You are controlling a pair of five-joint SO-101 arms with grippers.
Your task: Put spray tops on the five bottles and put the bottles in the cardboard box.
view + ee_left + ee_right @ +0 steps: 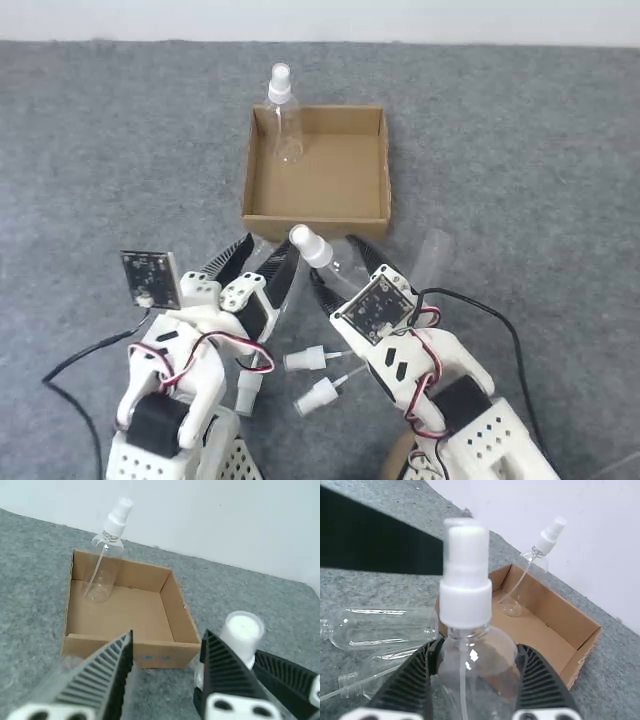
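Bottle 1 [285,125] stands capped in the cardboard box [315,216], right end effector [476,649] grips capped bottle 2 [312,248], left end effector [167,636] gapes open, 3 bottles [380,627] remain.

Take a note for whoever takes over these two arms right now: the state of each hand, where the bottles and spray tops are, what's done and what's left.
Right hand: shut on the held bottle, spray top on, just short of the cardboard box.
Left hand: open, holding nothing, beside that bottle.
Done: the boxed bottle, with its top on, stands in a far corner of the box.
Left: put the held bottle in the box. Three loose spray tops and the bare bottles lie on the carpet by the arms, not yet capped or boxed.
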